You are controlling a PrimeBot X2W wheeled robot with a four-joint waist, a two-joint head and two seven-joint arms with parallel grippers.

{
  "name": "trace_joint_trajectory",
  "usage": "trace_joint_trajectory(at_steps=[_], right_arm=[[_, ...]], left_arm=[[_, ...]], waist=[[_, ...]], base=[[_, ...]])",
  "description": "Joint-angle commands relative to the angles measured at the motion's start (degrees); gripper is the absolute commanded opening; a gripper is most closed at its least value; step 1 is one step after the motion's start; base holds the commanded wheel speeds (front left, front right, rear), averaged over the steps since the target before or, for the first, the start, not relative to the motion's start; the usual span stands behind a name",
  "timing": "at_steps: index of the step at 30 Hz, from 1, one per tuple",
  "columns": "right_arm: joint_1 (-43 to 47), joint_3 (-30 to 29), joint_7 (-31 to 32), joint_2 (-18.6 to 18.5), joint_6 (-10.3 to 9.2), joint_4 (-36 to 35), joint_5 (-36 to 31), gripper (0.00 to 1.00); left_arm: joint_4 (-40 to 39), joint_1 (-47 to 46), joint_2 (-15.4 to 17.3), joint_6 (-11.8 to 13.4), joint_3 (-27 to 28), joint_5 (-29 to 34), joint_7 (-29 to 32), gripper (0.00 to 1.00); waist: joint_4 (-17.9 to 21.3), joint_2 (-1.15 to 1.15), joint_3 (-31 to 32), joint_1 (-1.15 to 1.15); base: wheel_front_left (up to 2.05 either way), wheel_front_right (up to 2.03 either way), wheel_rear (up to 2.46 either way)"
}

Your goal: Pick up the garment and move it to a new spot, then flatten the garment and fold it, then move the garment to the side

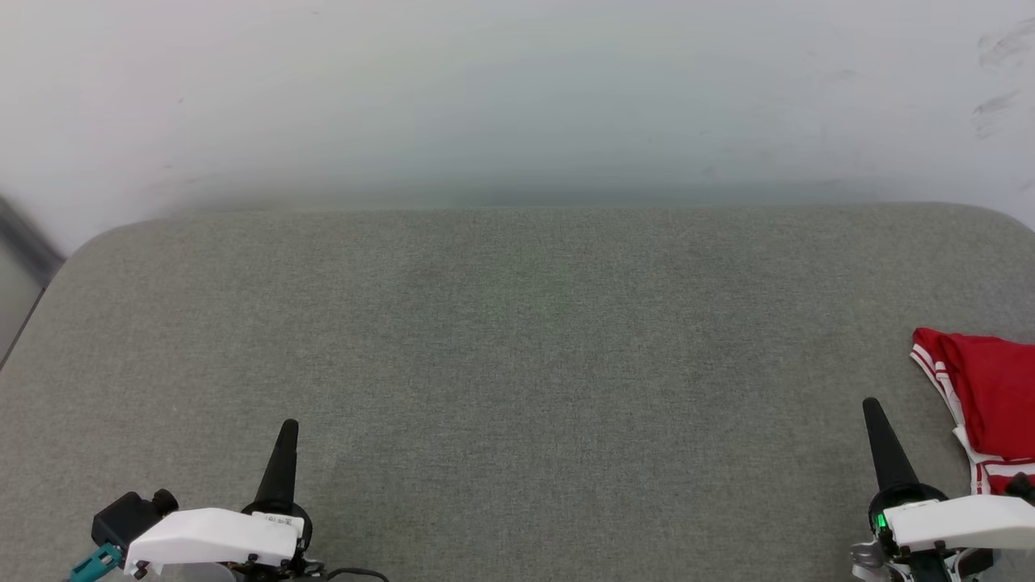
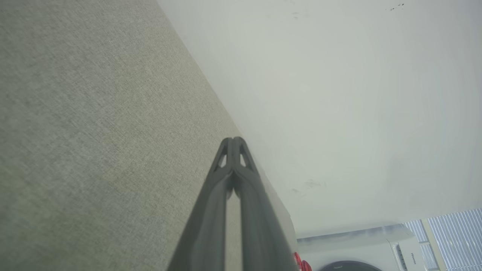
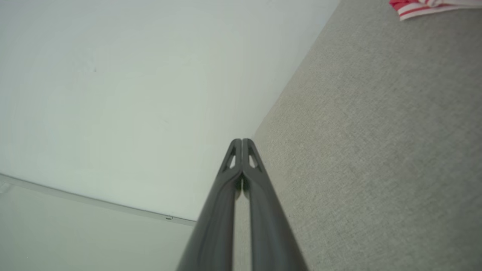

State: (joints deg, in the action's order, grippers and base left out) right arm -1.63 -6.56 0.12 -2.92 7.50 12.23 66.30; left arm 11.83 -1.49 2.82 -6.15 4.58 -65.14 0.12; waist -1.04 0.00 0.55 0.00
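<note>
**Shirt at the counter's right edge, both grippers empty**

The shirt (image 1: 990, 388) lay bunched on the grey cloth-covered counter (image 1: 517, 339). It sat at the far right of the head view and was cut off by the frame edge. Its red body was folded over on itself, with white, red-striped trim along its left and lower sides. In the right wrist view a striped red-and-white edge of the shirt (image 3: 425, 8) lay flat on the cloth in the top corner.

The right gripper (image 1: 871, 404) was just beside the shirt, on its left, with its tip clear of the fabric. Seen from its own wrist, the right gripper (image 3: 242, 141) had its jaws pressed together with nothing between them.

The left gripper (image 1: 288, 428) was well apart from the shirt, near the counter's other side. Both grippers pointed toward the white wall (image 1: 517, 97). From its own wrist, the left gripper (image 2: 233, 140) likewise had its jaws together and empty.

A small red patch (image 2: 299, 261) at the bottom of the left wrist view was probably the shirt, though too little showed to be sure. Beyond it stood a white washer (image 2: 361, 248), with window blinds (image 2: 452, 233) beside it.
</note>
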Motion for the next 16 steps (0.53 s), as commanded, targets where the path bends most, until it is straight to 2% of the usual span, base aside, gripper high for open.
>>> trace_joint_trajectory(at_steps=[1, 16], right_arm=[[-1.45, 0.02, 0.43, 0.02, -0.01, -0.2, 1.69, 0.0], [-2.58, 0.02, 2.45, 0.03, 0.0, 0.46, 9.78, 0.0]], left_arm=[[-0.15, -1.33, 0.09, -0.42, 0.36, -1.6, 0.43, 0.0], [0.65, -2.66, 0.09, -0.78, 0.88, -10.14, 2.47, 0.0]], waist=[[0.03, 0.0, -0.02, 0.0], [0.31, 0.0, -0.22, 0.0]], base=[[0.0, 0.0, 0.0], [0.0, 0.0, 0.0]])
